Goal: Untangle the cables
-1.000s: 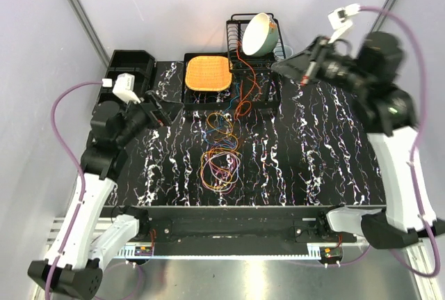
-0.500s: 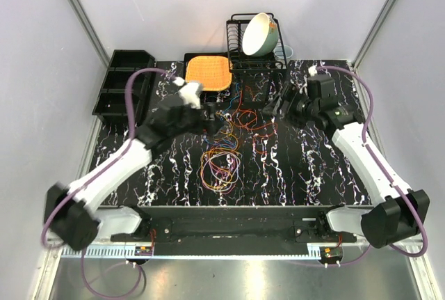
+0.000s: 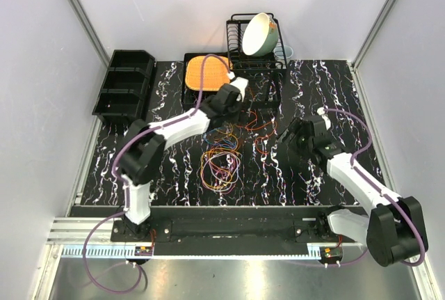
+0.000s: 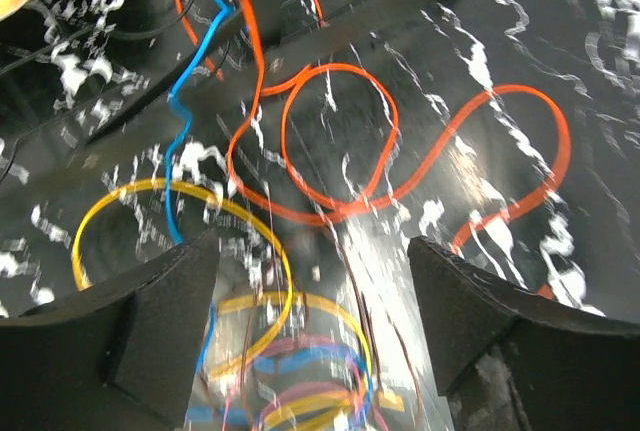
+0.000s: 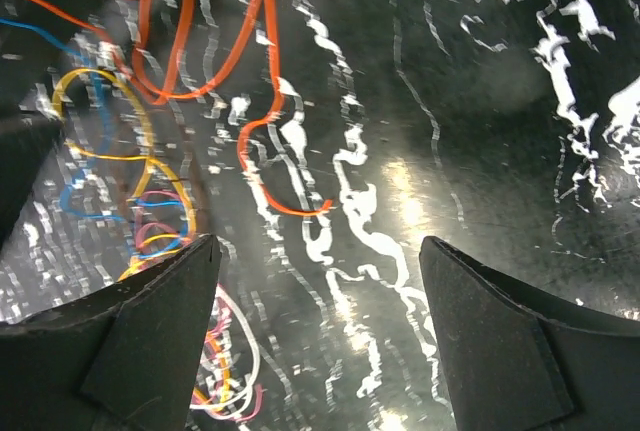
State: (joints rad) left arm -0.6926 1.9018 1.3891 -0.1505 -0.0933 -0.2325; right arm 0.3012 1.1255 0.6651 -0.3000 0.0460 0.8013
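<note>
The cables [image 3: 221, 159] lie in a tangle of yellow, blue, purple and orange loops at the table's middle, and an orange cable [image 3: 254, 123] snakes off to the right of them. My left gripper [image 3: 226, 115] hangs open just behind the tangle. In its wrist view the left gripper [image 4: 315, 246] frames blurred yellow and blue loops [image 4: 300, 351], with orange loops [image 4: 340, 151] beyond. My right gripper [image 3: 282, 148] is low over the table to the right of the cables. That right gripper [image 5: 320, 243] is open over bare table, with the orange cable [image 5: 255, 131] ahead and to the left.
A dish rack [image 3: 236, 49] holding a tilted bowl [image 3: 256, 34] stands at the back. An orange mat [image 3: 207, 72] lies on a black tray next to it. Black bins [image 3: 124, 91] sit at the back left. Thin wires trail from the rack toward the tangle.
The left arm swung from the back left across to the cables below the rack. The right arm came down from the back right to the table, its jaws now apart.
</note>
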